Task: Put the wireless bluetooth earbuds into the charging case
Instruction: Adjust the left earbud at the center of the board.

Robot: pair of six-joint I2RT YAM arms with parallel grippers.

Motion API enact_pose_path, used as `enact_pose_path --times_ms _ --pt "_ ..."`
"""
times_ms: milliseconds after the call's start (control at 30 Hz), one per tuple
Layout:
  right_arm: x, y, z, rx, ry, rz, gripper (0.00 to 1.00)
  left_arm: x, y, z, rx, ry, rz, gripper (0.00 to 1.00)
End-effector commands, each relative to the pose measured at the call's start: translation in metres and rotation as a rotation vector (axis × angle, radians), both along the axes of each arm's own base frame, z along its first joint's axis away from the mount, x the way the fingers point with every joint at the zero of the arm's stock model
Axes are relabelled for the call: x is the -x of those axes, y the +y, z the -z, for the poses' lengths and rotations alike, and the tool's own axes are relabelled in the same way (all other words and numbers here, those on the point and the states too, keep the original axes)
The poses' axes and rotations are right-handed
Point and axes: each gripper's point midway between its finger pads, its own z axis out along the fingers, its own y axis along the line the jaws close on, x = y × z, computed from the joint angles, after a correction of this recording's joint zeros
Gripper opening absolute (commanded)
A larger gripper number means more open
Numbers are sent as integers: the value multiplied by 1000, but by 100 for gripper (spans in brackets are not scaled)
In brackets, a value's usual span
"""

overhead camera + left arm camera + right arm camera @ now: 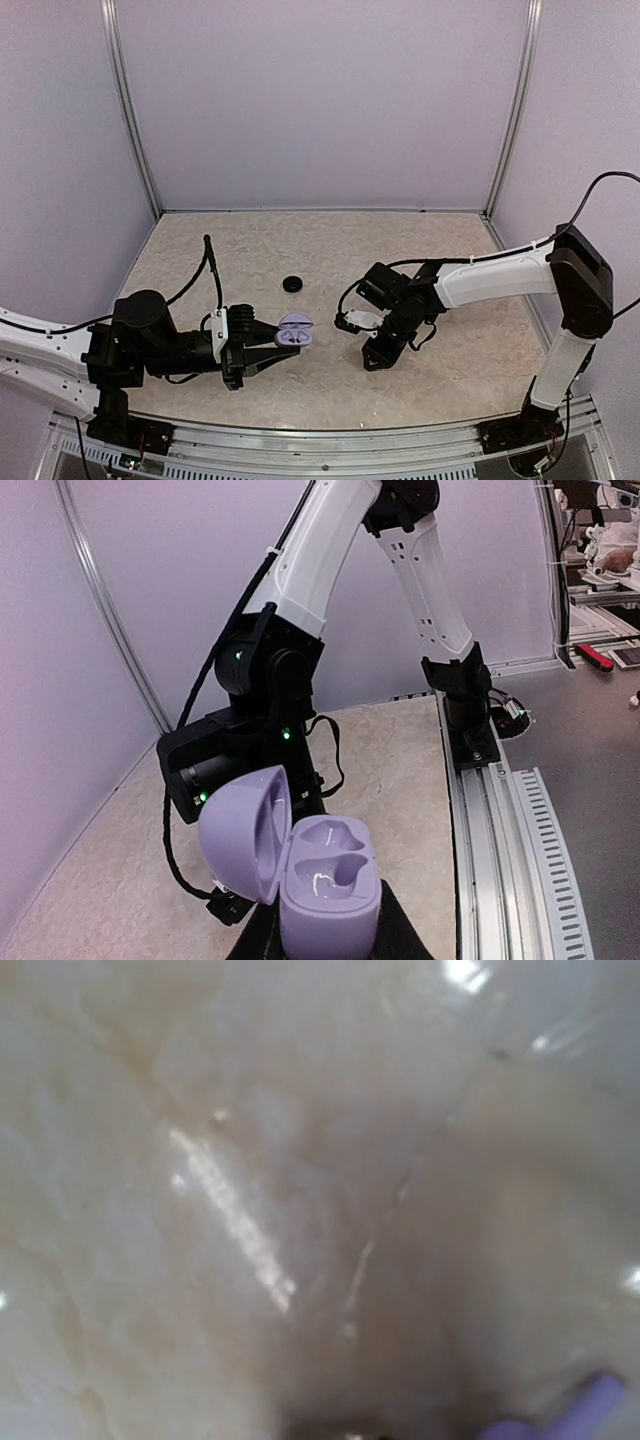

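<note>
Left gripper: my left gripper (288,342) is closed on the charging case (330,885), fingers pinching its lower half and holding it up off the table (450,300).
Case: it is open, lid (243,832) swung to the left and standing nearly upright, base facing up.
Inside the case: both hollows (335,852) are bare, lavender and glossy, with no earbud in either.
Right gripper: my right gripper (372,358) points down at the table, just right of the case. My right wrist view is blurred and shows no fingertips, so I cannot tell how far the jaws stand apart.
Earbud: a small lavender piece pokes in at the bottom right of that wrist view. I take it for an earbud (592,1407), lying on or just over the table. Held or loose, I cannot say.
Second earbud: I can't find it in any view.
Step in hand: picking up an earbud with the right, by my reading; nothing is inserted yet.
Doing it well: take the bud by its stem, lift straight, and carry it over the open base. Hold the left steady and level, match the bud to the hollow's shape, and lower gently before letting go.
Risk: a tiny, smooth bud can squirt out of the jaws.
Also here: a black disc (293,285) sits well behind the case; leave it alone.
</note>
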Motion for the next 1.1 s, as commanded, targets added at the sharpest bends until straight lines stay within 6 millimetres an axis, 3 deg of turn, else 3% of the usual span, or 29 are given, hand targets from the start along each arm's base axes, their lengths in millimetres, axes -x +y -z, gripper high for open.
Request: enact_pose_path --times_ms 0,233,433,633,1067 --pt "-18 10 -37 -10 -99 -48 27 -2 -1 -17 32 -15 -9 9" --pt "-22 -13 -33 55 -113 -17 26 -5 6 -21 43 -15 -38 9" --pt "-26 -45 -12 154 -119 47 21 -5 5 -20 43 -18 -36 9" --pt "-25 -43 -5 153 -104 46 17 -5 4 -20 44 -16 -36 9" --pt "-20 -17 7 82 -47 55 14 -5 8 -20 50 -9 -36 9"
